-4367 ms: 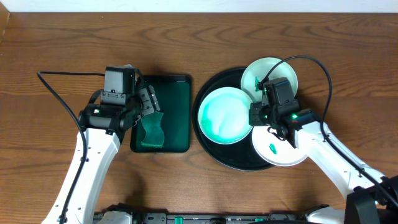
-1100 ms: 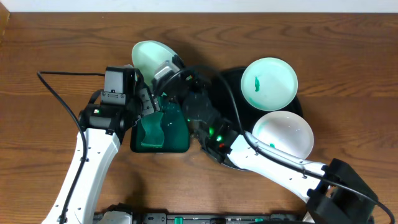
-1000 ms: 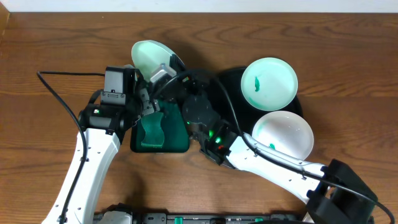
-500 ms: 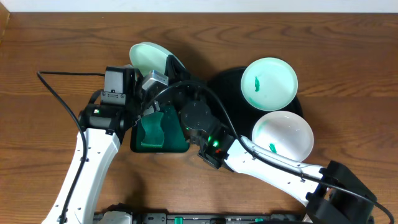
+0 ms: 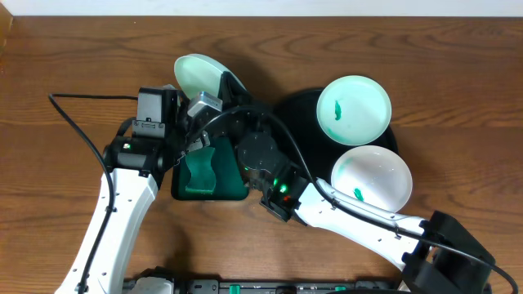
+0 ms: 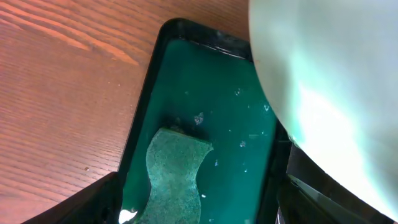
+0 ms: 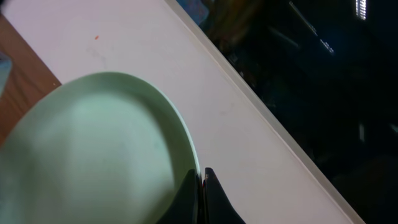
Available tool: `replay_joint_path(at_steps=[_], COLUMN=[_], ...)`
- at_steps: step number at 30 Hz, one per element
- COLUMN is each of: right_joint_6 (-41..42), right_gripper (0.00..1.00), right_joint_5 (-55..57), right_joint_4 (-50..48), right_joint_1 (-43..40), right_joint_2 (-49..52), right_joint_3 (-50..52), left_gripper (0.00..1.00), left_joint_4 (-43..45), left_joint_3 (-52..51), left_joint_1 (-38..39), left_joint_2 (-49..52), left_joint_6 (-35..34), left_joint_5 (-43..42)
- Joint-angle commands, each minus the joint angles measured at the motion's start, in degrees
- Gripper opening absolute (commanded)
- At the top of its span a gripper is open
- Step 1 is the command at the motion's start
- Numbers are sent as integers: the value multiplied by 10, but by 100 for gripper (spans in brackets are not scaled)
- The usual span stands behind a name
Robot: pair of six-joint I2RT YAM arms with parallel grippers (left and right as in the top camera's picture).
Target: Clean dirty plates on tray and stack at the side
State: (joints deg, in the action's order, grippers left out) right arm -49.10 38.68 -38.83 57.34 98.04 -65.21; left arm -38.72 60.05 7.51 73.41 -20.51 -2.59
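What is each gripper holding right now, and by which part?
The right gripper pinches one plate by its rim, holding it tilted. The left gripper is open and holds nothing.

A brown wooden table (image 5: 458, 73), its grain running from side to side, is seen from above. Two things are set directly on it near the middle: a dark green rectangular tray (image 5: 225, 193) towards the left and, close beside it on the right, a large round black tray (image 5: 306, 102) with a raised rim. Whether they touch cannot be told. A thin black cable (image 5: 90, 96) loops from the left arm above the bare wood.
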Motion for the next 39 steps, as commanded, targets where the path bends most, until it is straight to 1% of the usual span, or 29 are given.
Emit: replay_joint_path(at_steps=[1,12,20,24,25,28,29,31,35,39], right_joint_6=[-5,2,67,165,229,359,416,482,581,633], right_gripper=[1,1,1,1,1,1,1,1,1,1], right_joint_5=[19,19,30,64,64,40,18,-25,-116,-214], right_joint_4=[-4,-4,5,44,86,175,215,263,340,379], right_joint_1=[2,-1,-7,-22,-33,-54,-62,-72,-95,-128], right_joint_2=[1,1,1,1,1,1,1,1,-4,-19], right_joint_3=[-12,-12,-12,-12,-12,-12,-12,-12,-12,-12], left_gripper=[80,80,80,80,80,80,80,80,80,80], left_joint_4=[0,0,0,0,0,0,0,0,0,0], left_joint_3=[12,12,12,12,12,12,12,12,12,12], left_joint_1=[-2,-2,-2,-2,-2,-2,-2,-2,-2,-2], left_joint_2=[0,0,0,0,0,0,0,0,0,0], left_joint_6=[6,6,5,5,6,6,6,6,6,6], left_joint_5=[7,7,7,7,7,7,7,7,7,7])
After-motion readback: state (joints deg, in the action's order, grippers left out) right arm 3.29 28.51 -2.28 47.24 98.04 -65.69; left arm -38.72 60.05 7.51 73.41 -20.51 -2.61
